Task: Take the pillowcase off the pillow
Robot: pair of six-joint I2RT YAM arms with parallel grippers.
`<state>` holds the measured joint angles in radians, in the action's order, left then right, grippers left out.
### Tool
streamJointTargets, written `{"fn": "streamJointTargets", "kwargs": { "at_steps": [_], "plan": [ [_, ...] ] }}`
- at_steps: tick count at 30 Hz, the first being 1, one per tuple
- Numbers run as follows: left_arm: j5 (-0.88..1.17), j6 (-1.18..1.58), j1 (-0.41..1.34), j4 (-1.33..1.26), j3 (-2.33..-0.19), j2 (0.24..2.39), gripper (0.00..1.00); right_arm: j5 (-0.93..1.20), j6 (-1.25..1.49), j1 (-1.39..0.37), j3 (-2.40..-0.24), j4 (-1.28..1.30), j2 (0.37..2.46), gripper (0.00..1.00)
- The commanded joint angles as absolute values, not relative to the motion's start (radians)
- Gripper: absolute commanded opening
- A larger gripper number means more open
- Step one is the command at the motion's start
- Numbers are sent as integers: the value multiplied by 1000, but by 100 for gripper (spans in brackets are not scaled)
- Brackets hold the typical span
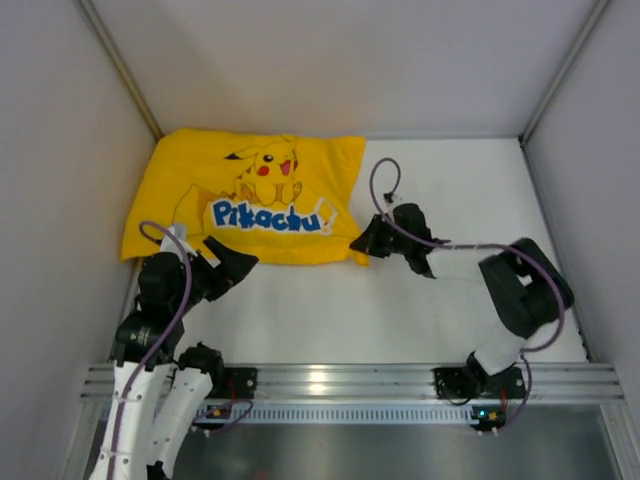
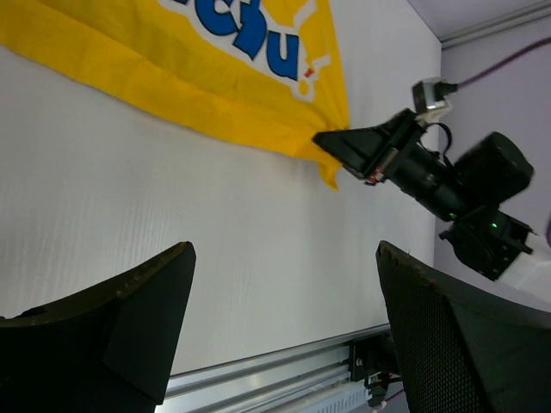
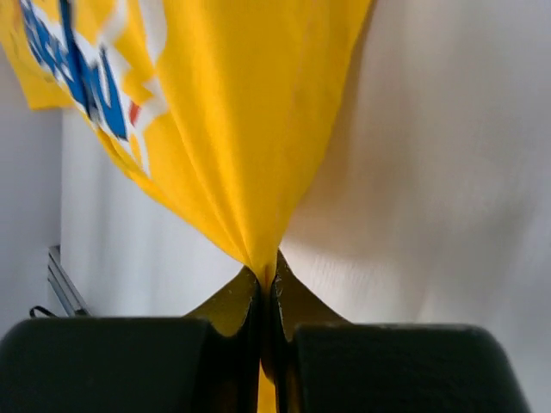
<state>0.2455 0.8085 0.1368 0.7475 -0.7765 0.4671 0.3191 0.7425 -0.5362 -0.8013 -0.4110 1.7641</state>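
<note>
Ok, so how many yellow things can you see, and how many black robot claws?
Yellow things: 1, the pillowcase
Black robot claws: 2, the left gripper and the right gripper
Total: 3

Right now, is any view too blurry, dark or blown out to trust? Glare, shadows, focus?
Top view: even light, lettering on the pillowcase is readable, one glare spot on the metal rail. Left wrist view: pillowcase edge is crisp, right gripper is motion-blurred; the open left gripper is dark, with little detail. Right wrist view: lettering is out of focus, soft shadow on the table beside the pillowcase.
</note>
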Motion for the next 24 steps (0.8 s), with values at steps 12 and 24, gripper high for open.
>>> {"fn": "streamJointTargets", "kwargs": {
  "at_steps": [12,24],
  "plan": [
    [-65,828,130,906,-821,505,91,129,574,-184,-535,219,895,0],
    [-186,994,130,963,-719,673,99,425,572,-14,-557,331,718,0]
  ]
}}
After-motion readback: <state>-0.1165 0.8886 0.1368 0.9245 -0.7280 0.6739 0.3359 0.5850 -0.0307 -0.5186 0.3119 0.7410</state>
